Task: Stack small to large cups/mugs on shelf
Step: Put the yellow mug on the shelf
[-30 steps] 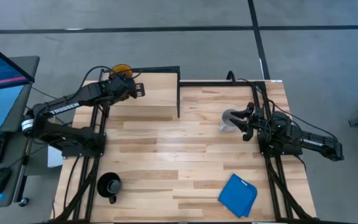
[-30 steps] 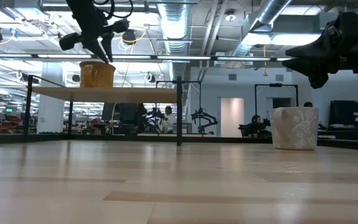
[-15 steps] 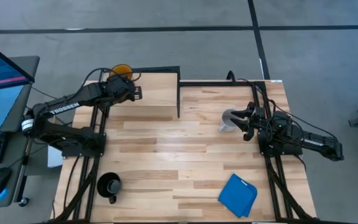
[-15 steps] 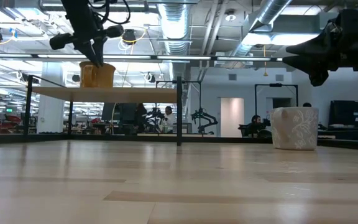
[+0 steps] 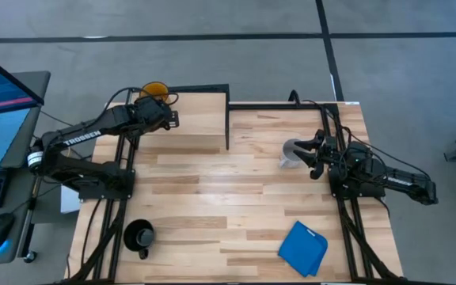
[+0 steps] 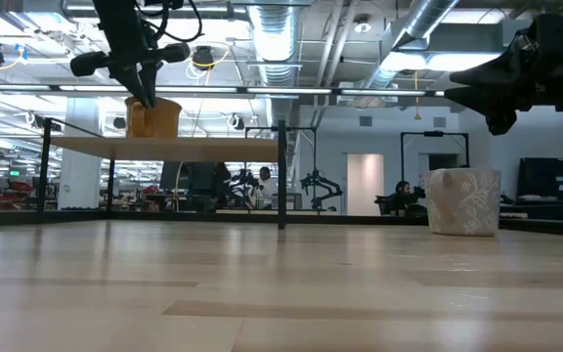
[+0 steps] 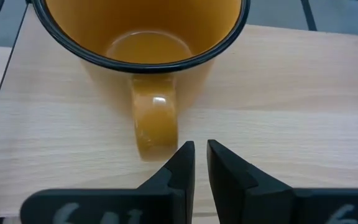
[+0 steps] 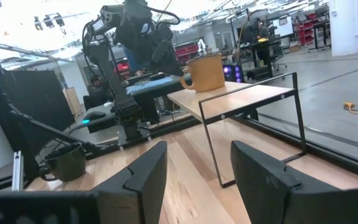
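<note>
The yellow-orange mug (image 5: 155, 89) stands upright on the light-wood shelf (image 5: 200, 119), at its far left corner, with its handle (image 7: 155, 121) turned toward my left gripper (image 7: 201, 158). That gripper is shut and slants down just beside the handle's end; in the low view it (image 6: 148, 96) is level with the mug's rim. The pale grey-white mug (image 5: 293, 151) stands on the table. My right gripper (image 5: 316, 156) hovers open just right of it and above it (image 6: 497, 103). The black mug (image 5: 139, 235) stands near the table's near left corner. My left gripper has its shut fingertips (image 7: 185, 152) right next to the lower end of the yellow-orange mug's handle (image 7: 166, 146), slanting down from the near left. I cannot tell whether it touches the handle. The mug rests on its base on the shelf.
A blue folded cloth (image 5: 303, 247) lies near the table's near right corner. The shelf's black frame (image 5: 227, 119) rises along its right side and its far edge. The slatted tabletop (image 5: 228, 198) stretches between the mugs. Beyond the table the room shows other robot rigs and people.
My left gripper has drifted a little toward the table's left edge, closer to the yellow-orange mug's handle, staying at about rim height. The mug has stayed in place on the shelf. My right arm has kept still.
</note>
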Controlling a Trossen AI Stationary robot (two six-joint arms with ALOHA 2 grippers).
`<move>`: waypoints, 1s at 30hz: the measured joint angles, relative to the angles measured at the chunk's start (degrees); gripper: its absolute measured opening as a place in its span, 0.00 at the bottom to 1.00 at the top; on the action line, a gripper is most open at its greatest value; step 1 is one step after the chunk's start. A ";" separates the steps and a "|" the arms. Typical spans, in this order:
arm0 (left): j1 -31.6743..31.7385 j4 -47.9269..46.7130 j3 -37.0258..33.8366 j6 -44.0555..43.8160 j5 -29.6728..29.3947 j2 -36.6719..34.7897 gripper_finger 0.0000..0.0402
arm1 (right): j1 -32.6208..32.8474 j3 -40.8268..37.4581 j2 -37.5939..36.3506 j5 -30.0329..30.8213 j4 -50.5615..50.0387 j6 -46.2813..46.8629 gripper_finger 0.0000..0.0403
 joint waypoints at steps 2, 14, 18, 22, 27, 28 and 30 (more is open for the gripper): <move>0.00 0.02 0.00 0.00 0.00 0.00 0.08 | 0.00 0.00 0.00 0.00 0.00 -0.02 0.50; 0.00 -0.42 0.02 -0.04 -0.02 0.00 0.08 | 0.00 0.04 0.00 0.00 0.00 -0.02 0.50; 0.00 -0.60 0.02 -0.09 -0.03 0.00 0.08 | 0.00 0.04 0.00 0.00 -0.01 -0.02 0.50; 0.00 -1.03 0.02 -0.13 -0.11 0.00 0.08 | 0.00 0.04 0.00 0.00 -0.02 -0.02 0.50; 0.00 -1.91 0.02 -0.63 -0.10 0.00 0.08 | 0.00 0.04 0.00 0.00 -0.02 -0.02 0.50; 0.00 -1.90 0.02 -0.63 -0.10 0.00 0.08 | 0.00 0.04 0.00 0.00 -0.02 -0.02 0.50; 0.00 -1.86 0.02 -0.63 -0.11 0.00 0.08 | 0.00 0.04 0.00 0.00 -0.02 -0.02 0.50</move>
